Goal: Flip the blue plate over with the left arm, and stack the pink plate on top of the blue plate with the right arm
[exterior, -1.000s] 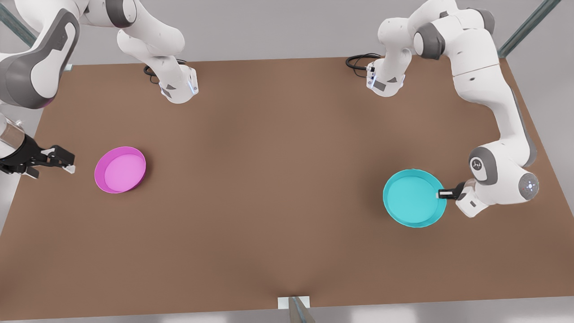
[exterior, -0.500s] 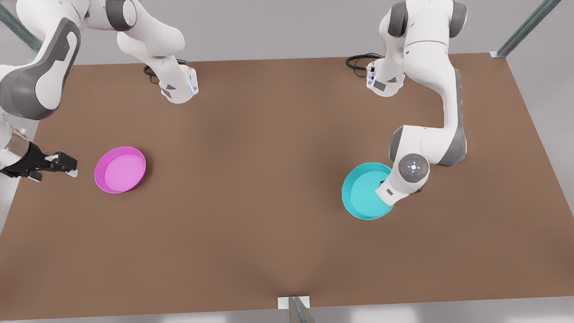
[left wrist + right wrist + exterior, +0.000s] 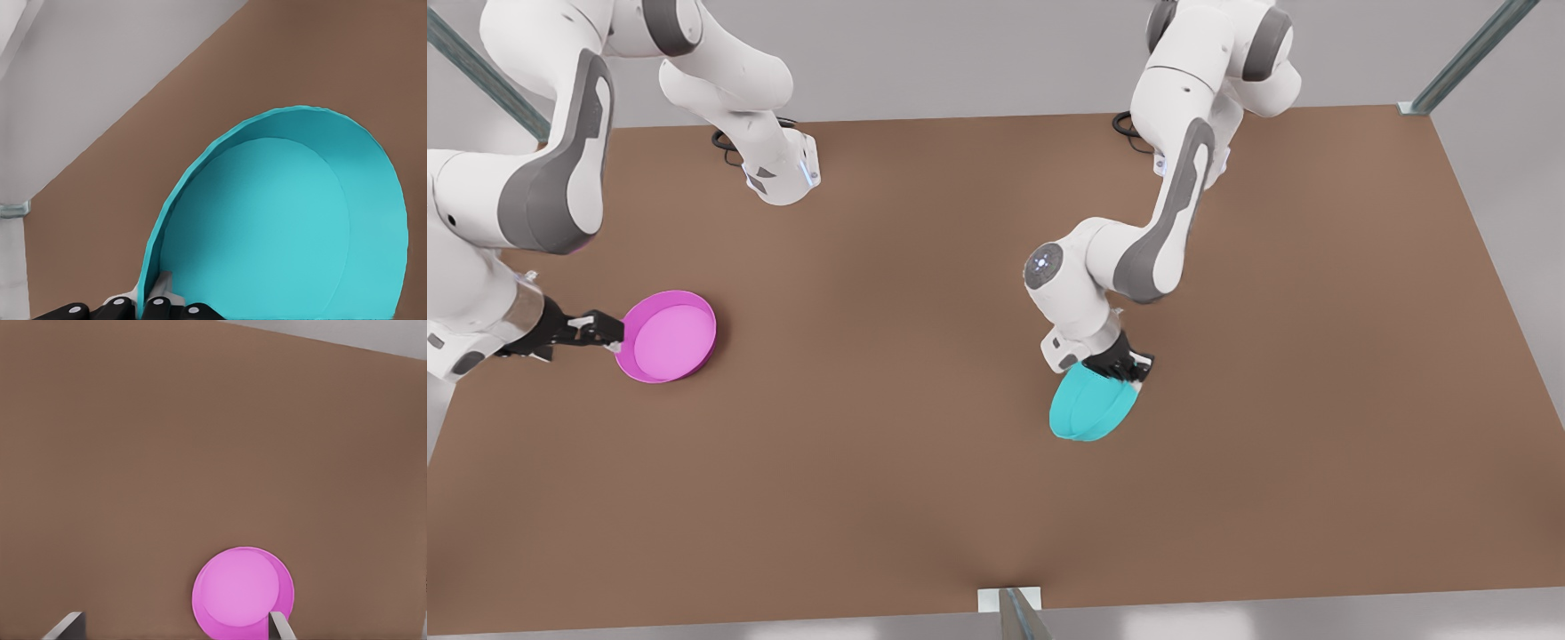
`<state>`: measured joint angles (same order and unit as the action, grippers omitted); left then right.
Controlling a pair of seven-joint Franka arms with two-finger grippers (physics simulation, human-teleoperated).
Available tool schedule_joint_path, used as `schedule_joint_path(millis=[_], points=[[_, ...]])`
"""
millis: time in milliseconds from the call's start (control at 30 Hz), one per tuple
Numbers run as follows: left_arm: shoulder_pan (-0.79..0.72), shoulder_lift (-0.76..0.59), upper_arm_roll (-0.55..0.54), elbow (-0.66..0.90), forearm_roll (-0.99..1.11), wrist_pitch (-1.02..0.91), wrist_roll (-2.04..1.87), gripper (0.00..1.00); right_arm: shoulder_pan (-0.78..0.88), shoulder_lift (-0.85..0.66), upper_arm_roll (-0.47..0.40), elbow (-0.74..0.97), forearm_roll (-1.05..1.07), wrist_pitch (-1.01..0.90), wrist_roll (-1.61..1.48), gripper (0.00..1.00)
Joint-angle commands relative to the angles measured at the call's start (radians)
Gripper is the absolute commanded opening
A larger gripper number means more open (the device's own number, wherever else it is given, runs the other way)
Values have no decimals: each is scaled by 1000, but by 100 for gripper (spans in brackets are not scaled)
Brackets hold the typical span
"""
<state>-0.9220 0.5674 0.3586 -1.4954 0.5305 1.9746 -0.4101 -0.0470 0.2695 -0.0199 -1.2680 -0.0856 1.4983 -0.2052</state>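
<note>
The blue plate (image 3: 1094, 409) hangs tilted on edge above the table's middle, its underside toward the front camera. My left gripper (image 3: 1129, 366) is shut on its rim; in the left wrist view the plate's hollow side (image 3: 280, 227) faces the camera and the rim sits pinched in the gripper (image 3: 152, 297). The pink plate (image 3: 667, 336) lies flat, hollow side up, at the front view's left. My right gripper (image 3: 605, 334) is open and level with the table, right at that plate's outer rim. In the right wrist view the pink plate (image 3: 243, 597) lies just ahead, one finger (image 3: 280, 627) overlapping its edge.
The brown table (image 3: 925, 498) stretches bare between the two plates and toward the near edge. Both arm bases (image 3: 783, 173) and their black cables stand along the far edge. A small white bracket (image 3: 1009, 600) sits at the near edge.
The left arm has carried the blue plate toward the front view's left and turned it from flat to tilted with its underside showing. The right gripper has moved in to the pink plate's rim.
</note>
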Motion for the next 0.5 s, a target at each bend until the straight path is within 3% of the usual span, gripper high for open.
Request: schedule_joint_path(millis=[0,267,467], points=[[-8,3,0,0,22,7,-4,21,3,2,0,2,0,0,0,100],[-198,108,0,-2,339,-6,-262,21,-4,4,-2,5,1,-1,1,100],[-297,149,0,17,566,-178,-320,21,-2,7,-3,2,0,8,3,100]])
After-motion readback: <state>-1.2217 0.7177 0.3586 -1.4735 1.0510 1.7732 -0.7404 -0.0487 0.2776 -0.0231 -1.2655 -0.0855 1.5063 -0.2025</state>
